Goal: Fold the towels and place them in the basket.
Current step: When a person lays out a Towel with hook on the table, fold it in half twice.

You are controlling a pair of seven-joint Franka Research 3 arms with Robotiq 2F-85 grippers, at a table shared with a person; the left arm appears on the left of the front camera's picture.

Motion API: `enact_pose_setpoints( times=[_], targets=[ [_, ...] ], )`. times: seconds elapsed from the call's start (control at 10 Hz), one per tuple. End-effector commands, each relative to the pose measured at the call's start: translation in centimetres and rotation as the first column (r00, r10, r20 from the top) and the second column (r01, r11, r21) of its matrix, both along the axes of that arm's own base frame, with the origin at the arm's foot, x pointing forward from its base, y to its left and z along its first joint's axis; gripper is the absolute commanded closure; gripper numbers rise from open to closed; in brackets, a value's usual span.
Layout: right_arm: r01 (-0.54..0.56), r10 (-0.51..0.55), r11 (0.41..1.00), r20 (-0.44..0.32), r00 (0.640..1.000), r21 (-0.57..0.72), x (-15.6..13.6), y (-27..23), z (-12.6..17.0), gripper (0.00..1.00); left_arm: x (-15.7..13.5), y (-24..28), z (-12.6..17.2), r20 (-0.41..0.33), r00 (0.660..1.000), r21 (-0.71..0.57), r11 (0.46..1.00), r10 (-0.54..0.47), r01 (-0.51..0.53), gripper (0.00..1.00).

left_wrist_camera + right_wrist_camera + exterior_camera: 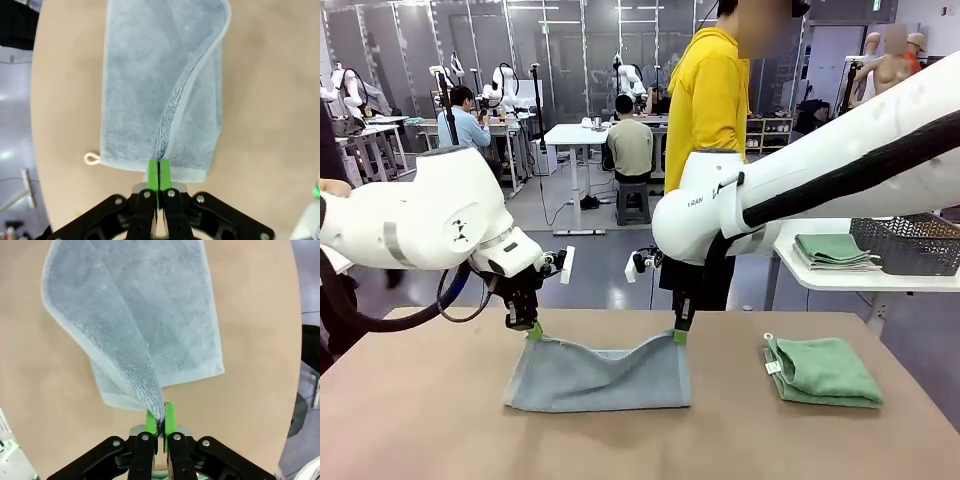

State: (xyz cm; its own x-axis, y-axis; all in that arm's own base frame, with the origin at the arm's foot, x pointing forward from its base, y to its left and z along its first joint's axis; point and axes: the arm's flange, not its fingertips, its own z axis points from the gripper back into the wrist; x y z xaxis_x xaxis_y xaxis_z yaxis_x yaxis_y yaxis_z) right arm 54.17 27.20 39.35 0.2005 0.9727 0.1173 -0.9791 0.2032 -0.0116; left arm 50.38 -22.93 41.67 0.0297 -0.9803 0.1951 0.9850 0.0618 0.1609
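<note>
Left end effector (534, 329) and right end effector (678, 336) each clamped on a blue-grey towel (600, 380) corner. Move both level, in step (middle sags), aligning edges.

Bright even overhead light, soft faint shadows, sharp focus, curved wide-angle edges in wrist views

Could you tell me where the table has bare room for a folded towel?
Bare tabletop lies left of the blue-grey towel, in front of it, and in a strip between it and the green towel. The middle is crowded: the left hand and right hand pinch the blue-grey towel's corners.
</note>
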Motion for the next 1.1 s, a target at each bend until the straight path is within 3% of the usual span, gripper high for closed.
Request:
enact_pose_setpoints(
  times=[0.0,0.2,0.5,1.0],
  targets=[
    [-0.020,0.020,1.000,-0.029,0.999,-0.002,2.5,0.6,-0.6,0.93,2.8,-0.7,-0.9,0.037,0.997,0.069,0.995,0.065,-0.068,0.99],
    [0.006,-0.007,1.000,-0.065,0.998,-0.017,4.4,0.6,-1.9,0.93,4.5,-0.8,-2.3,0.067,0.995,0.077,0.994,0.074,-0.079,0.99],
    [0.063,-0.067,0.997,-0.101,0.993,-0.042,6.4,0.2,-3.7,0.93,6.3,-0.3,-4.4,0.031,0.994,0.062,0.993,0.101,-0.103,0.99],
    [0.086,-0.088,0.996,-0.095,0.992,-0.021,7.9,-0.5,-6.5,0.93,6.8,1.0,-7.0,0.004,0.986,0.064,0.984,0.165,-0.165,0.99]
  ],
)
